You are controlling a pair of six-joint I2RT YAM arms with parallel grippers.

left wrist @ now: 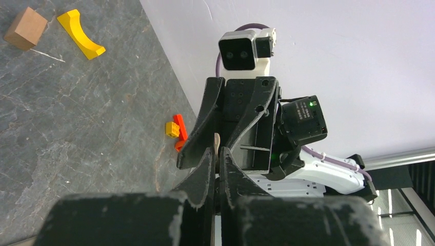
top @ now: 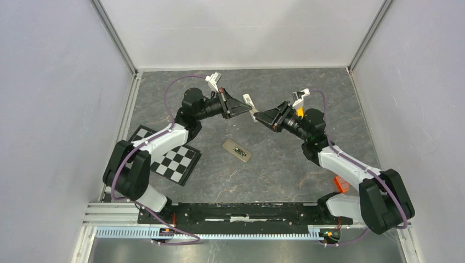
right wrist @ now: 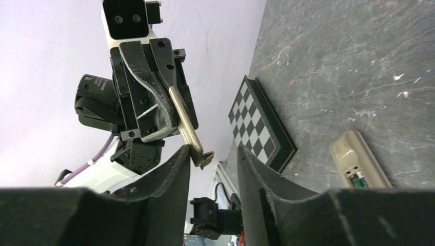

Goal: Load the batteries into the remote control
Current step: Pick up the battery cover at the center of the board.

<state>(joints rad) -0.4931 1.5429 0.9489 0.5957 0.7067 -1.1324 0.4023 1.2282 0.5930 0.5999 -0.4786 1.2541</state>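
Left of the remote point(top: 237, 150) and just beside it lies a checkerboard point(top: 173, 159). The remote itself rests flat on the table, back up. Its long axis runs on a slant from far-left to near-right, and its recess is open. A greenish thing point(right wrist: 357, 178) shows in the recess, probably a battery, though how many are in there I cannot tell. Above the remote and beyond it, raised off the table, the left gripper point(top: 243, 107) is clamped tight on a thin tan strip point(right wrist: 184, 120) with a clip at its free end. By its look this is the remote's battery cover. The strip's long axis points away from the left fingers toward the right arm. Its clipped end sits between the fingers of the right gripper point(right wrist: 211, 154), which faces the left gripper from beyond the remote and to its right. The right jaws stand about a third open, wider than the strip. The clip lies close against one finger, but I cannot tell whether it touches, and nothing is gripped there yet. Both grippers are about equally near the remote, which lies down and toward the bases from their meeting point. I judge a handover of the strip is at hand. The right jaws must pinch it across its thin faces before the left lets go.
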